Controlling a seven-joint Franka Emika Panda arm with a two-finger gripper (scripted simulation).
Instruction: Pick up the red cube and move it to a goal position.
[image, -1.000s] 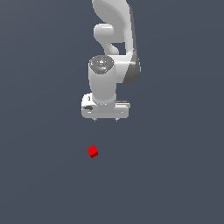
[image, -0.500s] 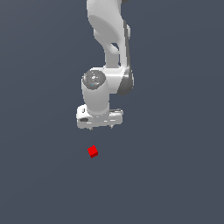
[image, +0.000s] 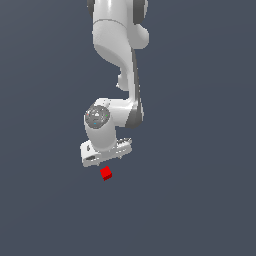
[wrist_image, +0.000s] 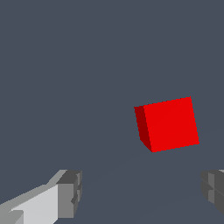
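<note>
The red cube (image: 106, 173) is a tiny bright red block resting on the dark grey floor. In the exterior view the white gripper (image: 106, 157) hovers just above it, nearly over it. The wrist view shows the red cube (wrist_image: 168, 124) large and slightly rotated, beyond the gap between the two grey fingertips (wrist_image: 70, 194). The gripper (wrist_image: 142, 192) is open, with a wide gap and nothing between the fingers. The cube is not touched by either finger.
The white arm (image: 117, 55) rises from the gripper toward the exterior view's top. A plain dark grey floor (image: 200, 200) surrounds the cube on all sides.
The arm has lowered and shifted toward the exterior view's left, bringing the gripper from well above the cube to just over it. The cube has not moved.
</note>
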